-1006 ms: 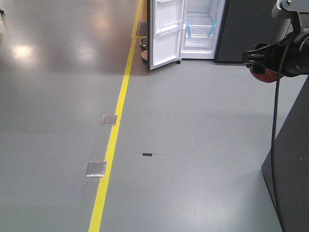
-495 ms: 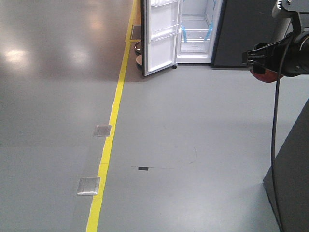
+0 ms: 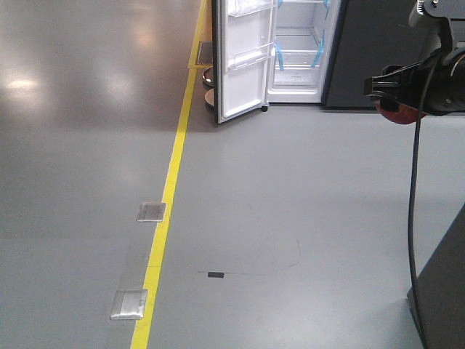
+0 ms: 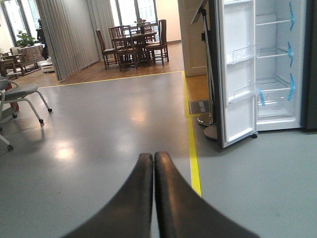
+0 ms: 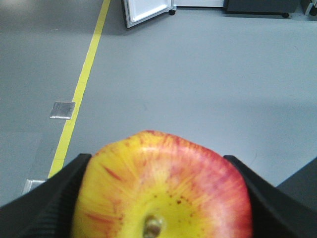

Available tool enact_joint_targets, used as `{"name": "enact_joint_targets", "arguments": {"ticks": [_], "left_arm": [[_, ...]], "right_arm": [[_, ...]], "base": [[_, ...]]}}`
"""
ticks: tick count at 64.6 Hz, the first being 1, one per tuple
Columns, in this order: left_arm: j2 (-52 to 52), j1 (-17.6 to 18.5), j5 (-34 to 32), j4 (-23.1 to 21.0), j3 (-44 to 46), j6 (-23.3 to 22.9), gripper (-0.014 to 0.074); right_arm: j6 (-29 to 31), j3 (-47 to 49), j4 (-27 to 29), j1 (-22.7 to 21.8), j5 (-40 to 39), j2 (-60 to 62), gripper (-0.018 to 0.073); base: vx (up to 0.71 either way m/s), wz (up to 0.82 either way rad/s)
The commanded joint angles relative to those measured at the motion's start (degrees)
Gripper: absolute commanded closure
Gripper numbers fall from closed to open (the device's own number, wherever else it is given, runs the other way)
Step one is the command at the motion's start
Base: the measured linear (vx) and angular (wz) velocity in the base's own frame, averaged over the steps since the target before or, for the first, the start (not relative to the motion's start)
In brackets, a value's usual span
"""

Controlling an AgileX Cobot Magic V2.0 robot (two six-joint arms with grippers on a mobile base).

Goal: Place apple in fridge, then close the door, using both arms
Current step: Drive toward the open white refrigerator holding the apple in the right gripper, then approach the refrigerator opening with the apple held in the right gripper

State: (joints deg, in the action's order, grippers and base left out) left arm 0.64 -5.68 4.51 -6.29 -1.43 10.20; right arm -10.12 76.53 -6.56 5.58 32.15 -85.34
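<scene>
Your right claw [image 5: 156,198] is clamped on the apple [image 5: 163,168], with one ribbed black finger [image 5: 54,203] pressed to each flank. The fruit is round and glossy, yellow around the stem dimple and streaked red toward its edge. Your left claw [image 4: 153,161] is together, its two smooth, tapered black fingers [image 4: 133,198] lying tip to tip.

Well ahead of the right claw and to its left stands the fridge [image 3: 298,43], open and white inside, with white shelves and strips of blue tape [image 3: 279,52]. The door [image 3: 243,65] is swung out on the side of the opening farther from that claw, and its white inner face is lined with clear plastic bins. From the left claw, the fridge sits ahead and to the right.

The stretch between the claws and the fridge is smooth, glossy grey floor [image 3: 290,189]. A yellow line [image 3: 171,174] runs along it to the left of the right claw and passes just left of the door. Two square metal plates [image 3: 151,211] are set beside the line. Round metal bases [image 3: 209,76] sit behind the door. A dark cabinet [image 3: 363,51] adjoins the fridge, straight ahead of the right claw. A black cable [image 3: 413,218] hangs below that claw, beside a dark slanted panel [image 3: 443,298]. Far ahead and left of the left claw are wooden chairs round a table [image 4: 133,42] and a wheeled chair [image 4: 22,96].
</scene>
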Motion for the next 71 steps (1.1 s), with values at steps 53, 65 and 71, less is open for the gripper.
{"name": "enact_joint_targets", "arguments": {"ticks": [53,65,71], "left_arm": [[0.9,-0.1,-4.0,-0.1,-1.6,-0.5,0.0601],[0.9,-0.1,-4.0,-0.1,-1.6,-0.5,0.0601],[0.9,-0.1,-4.0,-0.1,-1.6,-0.5,0.0601]], "right_arm": [[0.6,1.7,-0.7,-0.3,-4.1,2.3,0.0567],[0.6,1.7,-0.7,-0.3,-4.1,2.3,0.0567],[0.6,1.7,-0.7,-0.3,-4.1,2.3,0.0567]], "base": [[0.21,-0.01],[0.2,-0.04],[0.2,-0.04]]}}
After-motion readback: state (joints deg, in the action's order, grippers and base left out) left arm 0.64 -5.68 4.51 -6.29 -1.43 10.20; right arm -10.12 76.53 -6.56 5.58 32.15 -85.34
